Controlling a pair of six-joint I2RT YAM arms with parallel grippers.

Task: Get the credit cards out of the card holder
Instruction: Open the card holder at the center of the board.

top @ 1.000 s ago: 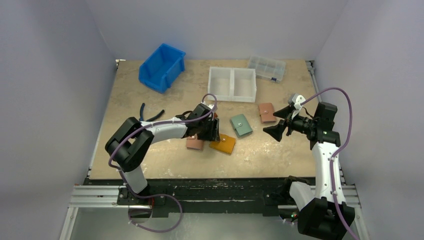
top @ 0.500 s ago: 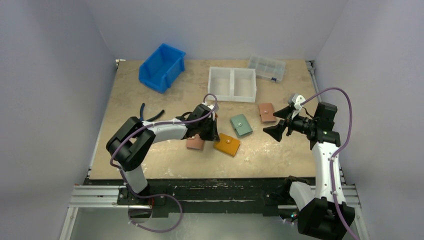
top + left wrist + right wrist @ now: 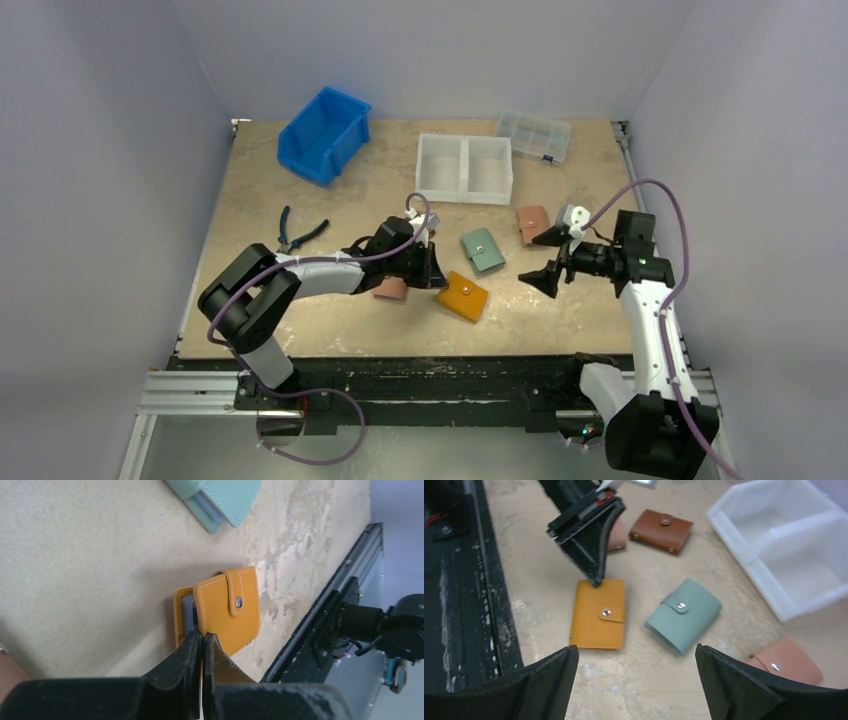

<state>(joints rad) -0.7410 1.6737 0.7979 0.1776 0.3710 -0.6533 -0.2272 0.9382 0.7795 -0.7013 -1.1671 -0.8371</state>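
The mustard-orange card holder (image 3: 462, 296) lies snapped closed near the table's front edge, between the two arms. My left gripper (image 3: 432, 272) is shut, its fingertips pinching the near edge of the holder's cover (image 3: 227, 610). The right wrist view shows those fingertips (image 3: 595, 580) meeting the card holder (image 3: 599, 614) at its far edge. A bluish-grey sleeve edge (image 3: 187, 615) shows between the covers. The credit cards are hidden inside. My right gripper (image 3: 545, 260) hovers open to the right of the holder, its fingers (image 3: 549, 680) wide apart with nothing between them.
A teal wallet (image 3: 482, 250) lies just behind the holder and a pink wallet (image 3: 534, 224) lies further right. Another pink wallet (image 3: 390, 288) and a brown wallet (image 3: 661, 530) sit by the left arm. At the back are a blue bin (image 3: 325, 134), a white tray (image 3: 465, 168) and a clear box (image 3: 534, 135); pliers (image 3: 298, 232) lie on the left.
My left gripper closed on the card holder's edge and shifted it right and toward the front edge. My right gripper moved left and lower, closer to the holder, still open.
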